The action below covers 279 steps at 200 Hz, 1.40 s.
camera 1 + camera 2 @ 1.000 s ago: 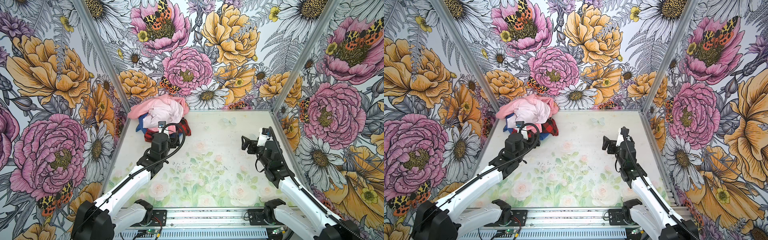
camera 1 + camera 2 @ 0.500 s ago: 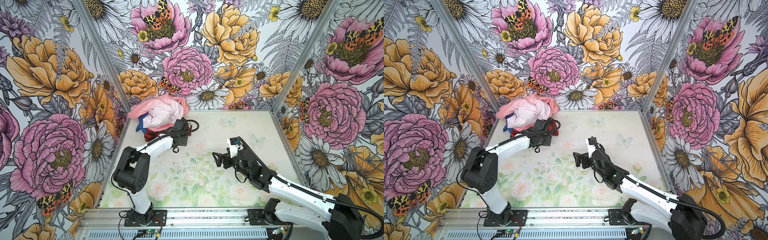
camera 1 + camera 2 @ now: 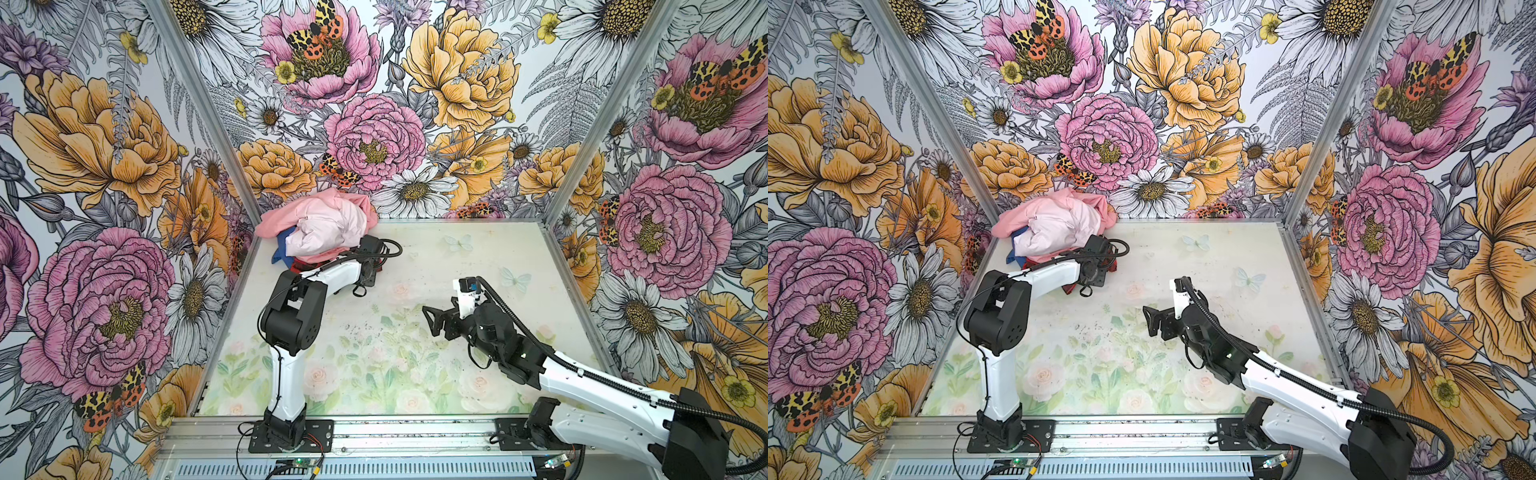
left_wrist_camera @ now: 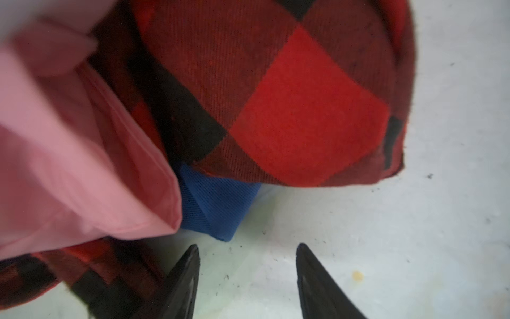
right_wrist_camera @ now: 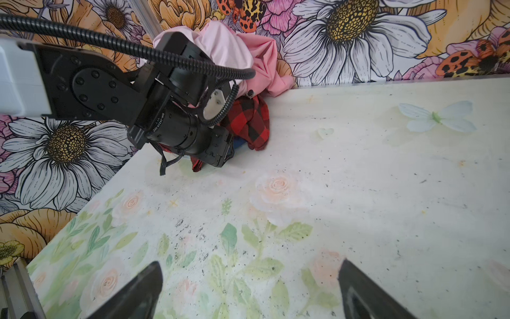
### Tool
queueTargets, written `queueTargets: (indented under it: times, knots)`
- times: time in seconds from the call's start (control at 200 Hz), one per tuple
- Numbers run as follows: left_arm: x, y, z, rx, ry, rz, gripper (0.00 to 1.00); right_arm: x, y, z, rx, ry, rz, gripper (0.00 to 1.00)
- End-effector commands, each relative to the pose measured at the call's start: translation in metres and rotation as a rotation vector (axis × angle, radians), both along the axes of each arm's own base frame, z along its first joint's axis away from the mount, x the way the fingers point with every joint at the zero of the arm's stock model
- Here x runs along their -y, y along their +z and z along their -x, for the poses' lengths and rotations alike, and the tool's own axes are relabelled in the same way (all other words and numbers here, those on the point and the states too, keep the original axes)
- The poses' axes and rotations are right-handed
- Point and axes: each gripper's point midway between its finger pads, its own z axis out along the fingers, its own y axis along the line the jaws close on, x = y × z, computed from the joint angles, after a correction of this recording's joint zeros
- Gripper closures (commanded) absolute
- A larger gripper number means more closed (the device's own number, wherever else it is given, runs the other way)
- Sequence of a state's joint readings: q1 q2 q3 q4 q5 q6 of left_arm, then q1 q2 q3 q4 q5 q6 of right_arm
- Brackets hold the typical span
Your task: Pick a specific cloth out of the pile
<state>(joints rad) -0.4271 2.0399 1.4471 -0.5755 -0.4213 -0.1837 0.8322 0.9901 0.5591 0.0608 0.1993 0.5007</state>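
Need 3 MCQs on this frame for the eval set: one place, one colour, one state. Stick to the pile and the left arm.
1. Where on the table does the pile lie?
A. front right corner
B. back left corner
C. centre

2. In the left wrist view, what colour is the cloth poking out under the plaid cloth?
A. green
B. yellow
C. blue

3. How does the left gripper stand?
A. fingers apart, nothing between them
B. fingers clamped on the plaid cloth
C. fingers clamped on a pink cloth

Key:
1 B: both top views show the pile in the far left corner.
2 C: a royal-blue corner shows below the plaid edge.
3 A: bare table shows between the two tips, and the blue corner lies just ahead of them.
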Motion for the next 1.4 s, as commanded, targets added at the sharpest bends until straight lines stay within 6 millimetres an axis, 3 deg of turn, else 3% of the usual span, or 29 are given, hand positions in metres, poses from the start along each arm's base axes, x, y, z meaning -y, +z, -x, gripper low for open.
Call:
queueTargets:
  times: [0.0, 0.38, 0.796, 0.866, 0.966, 1.136, 1.166, 1.266, 1.391]
  knots:
    - [-0.016, 0.010, -0.013, 0.041, 0.035, -0.096, 0.43, 0.007, 0.004, 0.001, 0.018, -0.023, 0.008, 0.01]
    - [-0.016, -0.005, -0.027, 0.001, 0.013, -0.135, 0.43, 0.010, 0.002, 0.002, 0.011, -0.032, 0.018, 0.01]
    - [-0.022, -0.020, -0.030, -0.072, 0.024, -0.149, 0.46, 0.015, 0.007, 0.001, 0.028, -0.050, 0.028, 0.00]
    - [-0.021, -0.018, -0.031, -0.069, 0.026, -0.146, 0.54, 0.016, 0.006, 0.001, 0.028, -0.053, 0.031, 0.01]
    - [-0.023, -0.014, -0.029, -0.058, 0.039, -0.140, 0.76, 0.015, 0.004, 0.001, 0.020, -0.051, 0.031, 0.01]
    - [-0.033, 0.014, -0.027, -0.006, 0.062, -0.150, 1.00, 0.014, 0.003, 0.001, 0.021, -0.048, 0.030, 0.00]
    - [-0.035, 0.022, -0.026, 0.011, 0.068, -0.151, 1.00, 0.014, 0.003, 0.001, 0.022, -0.048, 0.030, 0.00]
    - [-0.039, 0.064, -0.026, 0.088, 0.076, -0.127, 1.00, 0.013, 0.001, 0.001, 0.018, -0.047, 0.028, 0.01]
    - [-0.045, 0.134, -0.027, 0.225, 0.084, -0.106, 1.00, 0.010, 0.001, 0.000, 0.018, -0.040, 0.021, 0.00]
